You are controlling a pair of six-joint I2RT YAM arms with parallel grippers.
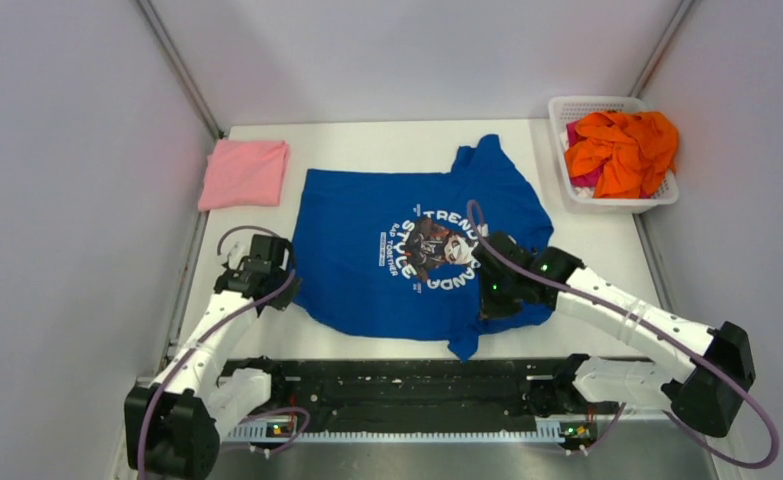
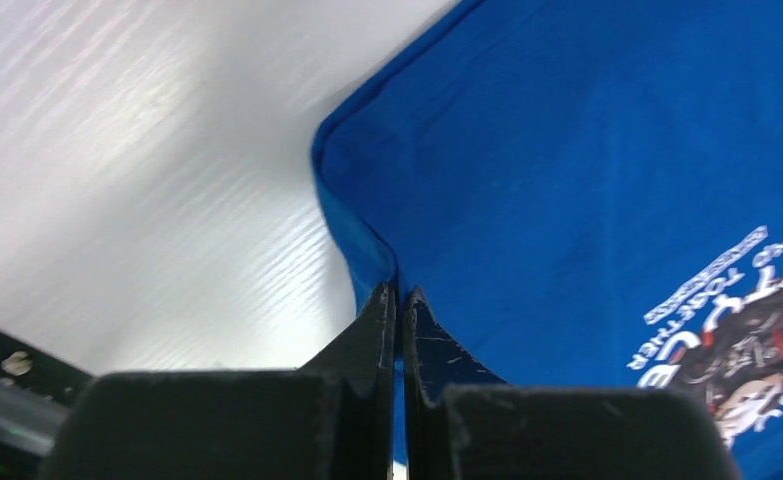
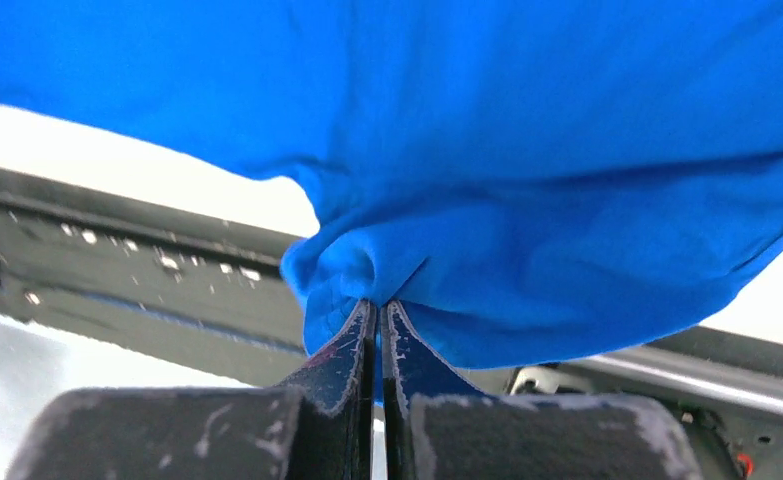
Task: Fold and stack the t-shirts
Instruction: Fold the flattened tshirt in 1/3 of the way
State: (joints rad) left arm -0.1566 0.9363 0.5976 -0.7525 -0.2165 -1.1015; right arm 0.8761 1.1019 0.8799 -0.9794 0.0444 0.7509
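A royal blue t-shirt (image 1: 367, 250) with white lettering and a dark chest graphic lies spread in the middle of the white table. My left gripper (image 1: 289, 285) is shut on its near left hem corner (image 2: 367, 255). My right gripper (image 1: 489, 296) is shut on a bunched fold of the blue shirt (image 3: 387, 270) near its near right side, lifted off the table. A folded pale pink t-shirt (image 1: 244, 172) lies at the far left. Orange t-shirts (image 1: 622, 150) are heaped in the basket.
A white lattice basket (image 1: 657, 196) stands at the far right corner, with some magenta cloth under the orange. A black rail (image 1: 407, 385) runs along the table's near edge between the arm bases. Grey walls close in both sides.
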